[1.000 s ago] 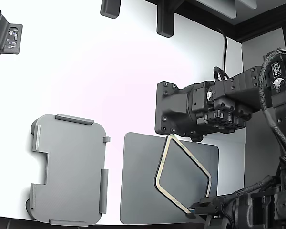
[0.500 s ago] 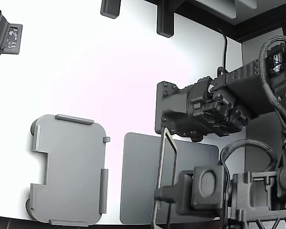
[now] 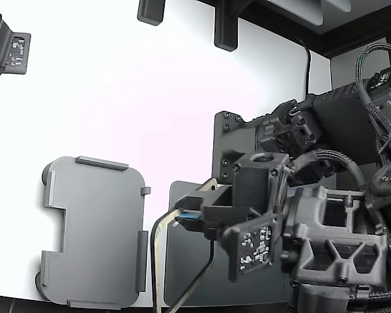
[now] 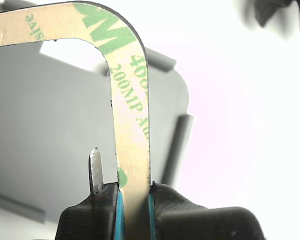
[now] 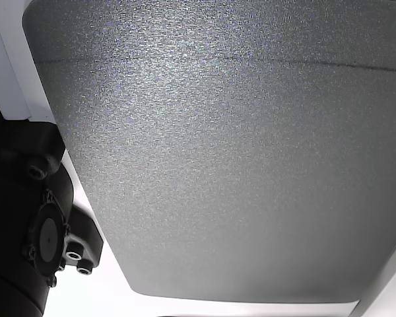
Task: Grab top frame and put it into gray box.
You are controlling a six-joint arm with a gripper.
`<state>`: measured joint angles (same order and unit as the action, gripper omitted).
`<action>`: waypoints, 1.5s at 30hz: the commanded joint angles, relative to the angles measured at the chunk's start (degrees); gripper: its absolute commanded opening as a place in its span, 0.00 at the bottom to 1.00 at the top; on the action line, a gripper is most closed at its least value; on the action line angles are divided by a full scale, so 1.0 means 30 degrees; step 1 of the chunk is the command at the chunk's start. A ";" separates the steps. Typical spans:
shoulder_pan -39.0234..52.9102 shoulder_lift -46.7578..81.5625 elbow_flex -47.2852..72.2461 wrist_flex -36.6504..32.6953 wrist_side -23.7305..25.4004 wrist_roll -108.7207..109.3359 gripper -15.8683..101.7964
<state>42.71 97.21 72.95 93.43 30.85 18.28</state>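
The hand [image 4: 135, 192] pinches one edge of the top frame [image 4: 132, 115], which hangs tilted off the bench, the gray box [image 3: 94, 231] just beyond it. Held so narrowly, the thin frame could swing or snag on a box tab.

— Where's the arm?
— Lower right of the exterior view, its black wrist reaching toward the frame's lower middle. The gripper [image 3: 182, 218] sits at the tip, just left of centre.
— And its jaws?
— Closed tight, seen at the bottom middle of the wrist view [image 4: 134, 210], clamping the thin frame [image 4: 132, 125] edge-on between blue-lined pads.
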 commanded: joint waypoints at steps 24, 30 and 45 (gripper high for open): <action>-0.3838 -0.3457 -0.1113 0.0469 -0.6445 3.5215 0.03; -0.3955 -0.4336 -0.0381 0.0498 -0.7383 3.4600 0.03; -0.3779 -0.5156 0.0352 0.0498 -0.8291 3.4951 0.03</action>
<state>31.82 80.42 74.88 94.31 6.15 122.78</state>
